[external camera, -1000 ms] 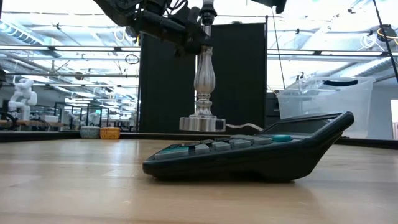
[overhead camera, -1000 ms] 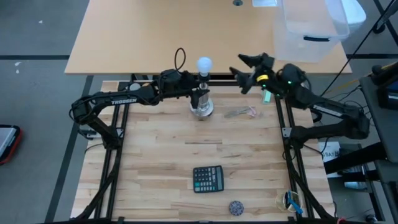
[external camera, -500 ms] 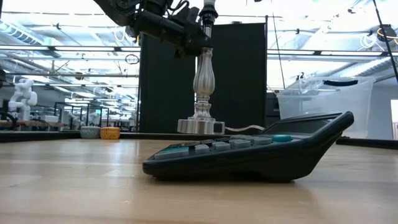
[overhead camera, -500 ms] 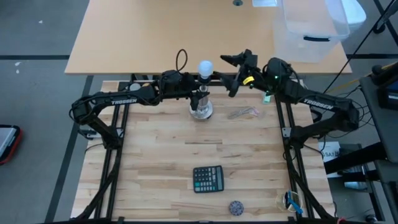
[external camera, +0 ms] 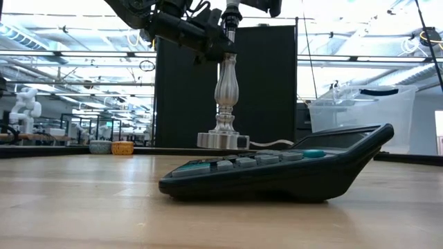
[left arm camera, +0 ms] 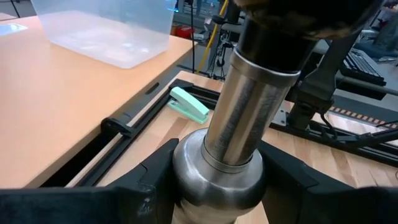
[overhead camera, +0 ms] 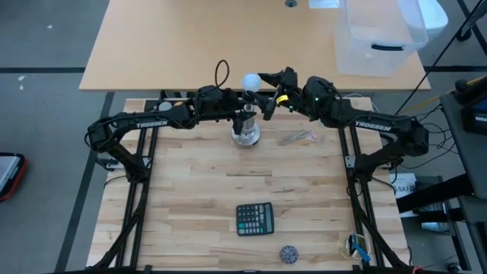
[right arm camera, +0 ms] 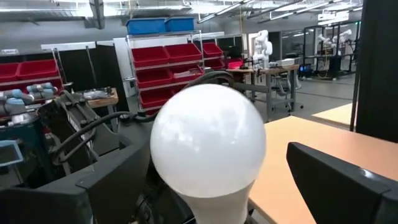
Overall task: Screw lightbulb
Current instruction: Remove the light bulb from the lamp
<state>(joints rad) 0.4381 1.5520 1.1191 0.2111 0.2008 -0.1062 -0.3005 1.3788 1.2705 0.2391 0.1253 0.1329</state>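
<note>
My left claw [overhead camera: 242,114] is clamped round the silver lamp stand [left arm camera: 239,134], upper centre of the high view, w/ the metal column sitting btwn my dark fingers [left arm camera: 149,186] in the left wrist view. The lightbulb [overhead camera: 249,81] sits on top of the stand's socket, just above that grip, and fills the middle of the right wrist view. My right claw [overhead camera: 268,90] is spread wide apart, one finger [right arm camera: 336,171] either side of the globe, not touching yet afaict. Risks from here: if I close off-centre on the smooth round glass, it could slip or tip in the socket and cross-thread. Too hard a squeeze might crack the frosted globe. If my left grip is loose, the stand may spin w/ the bulb, so no thread engagement. Both wrists are v. close together near the bulb, so a twist of the right could knock the left arm.
</note>
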